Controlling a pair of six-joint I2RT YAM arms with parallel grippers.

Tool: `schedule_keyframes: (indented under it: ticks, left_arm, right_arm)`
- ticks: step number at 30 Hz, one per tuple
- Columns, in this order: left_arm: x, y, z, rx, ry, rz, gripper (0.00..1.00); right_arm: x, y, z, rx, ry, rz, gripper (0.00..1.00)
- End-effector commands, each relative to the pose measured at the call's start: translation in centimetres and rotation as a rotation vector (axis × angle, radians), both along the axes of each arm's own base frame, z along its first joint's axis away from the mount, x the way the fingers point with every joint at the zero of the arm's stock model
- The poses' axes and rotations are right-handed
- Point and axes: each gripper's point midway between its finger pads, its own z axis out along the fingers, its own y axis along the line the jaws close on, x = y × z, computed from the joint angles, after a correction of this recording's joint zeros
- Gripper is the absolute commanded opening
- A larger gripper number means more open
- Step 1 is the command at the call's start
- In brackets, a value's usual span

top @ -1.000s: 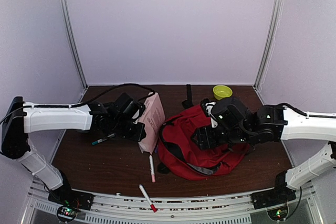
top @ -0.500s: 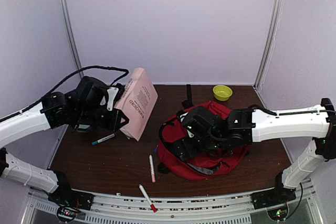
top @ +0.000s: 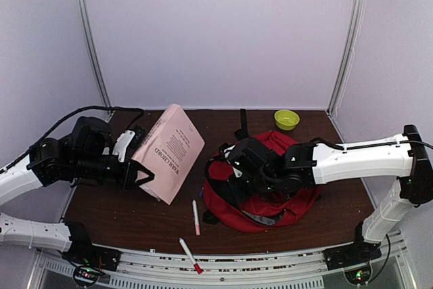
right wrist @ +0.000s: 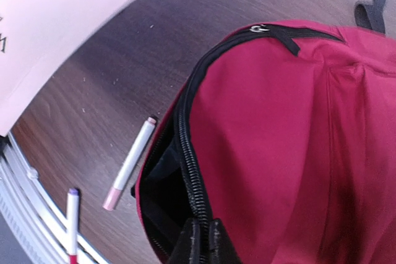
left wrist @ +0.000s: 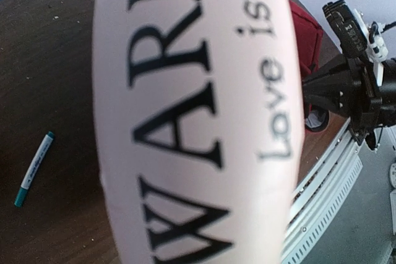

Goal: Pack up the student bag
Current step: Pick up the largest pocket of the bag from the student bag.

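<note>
The student bag point(top: 298, 201) lies slumped on the right half of the counter point(top: 135, 214), with its zipped mouth turned toward the left arm. The right gripper point(right wrist: 199, 230) is set at the upper rim of that mouth, and its fingers appear to be pressed together on the zip edge, though the contact itself is cut off at the bottom of the wrist view. The rim is judged to be pinched so that the mouth can be pulled wide. At present only a narrow dark slit is shown.

A pink paperback book point(top: 169, 150) is held tilted and clear of the counter, with the left gripper point(top: 142, 167) clamped on its left edge. The book is presented just beside the bag's mouth, presumably to be slid in next.

The book's face is far broader than the slit, so more lift on the rim is likely to be needed. Open air is left between book and bag. On the counter beneath it a pink-capped marker point(top: 196, 216) lies just beside the mouth, and a red-tipped marker point(top: 190, 255) rests at the near edge. A teal marker point(left wrist: 34, 168) lies well apart on the left, and a green bowl point(top: 287, 119) sits at the back right.
</note>
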Motion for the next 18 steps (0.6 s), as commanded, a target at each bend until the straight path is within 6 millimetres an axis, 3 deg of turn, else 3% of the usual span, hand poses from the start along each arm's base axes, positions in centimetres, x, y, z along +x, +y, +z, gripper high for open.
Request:
schedule_keyframes:
  ticks: [1,8,18]
  left_arm:
    - [-1.8,-2.0,2.2,-0.151,-0.016,-0.123,0.07]
    - [-4.2,-3.1,3.1,-0.260,0.007,-0.245,0.06]
    - [-5.7,-4.3,3.0,-0.355,0.063,-0.321,0.06]
  right_arm:
    - [0.5,0.3,1.0,0.017,-0.029,0.000,0.00]
    - [1.1,-0.7,4.2,0.025,-0.097,-0.015,0.00]
    - [3.8,-5.4,9.2,0.027,-0.230,-0.193,0.00]
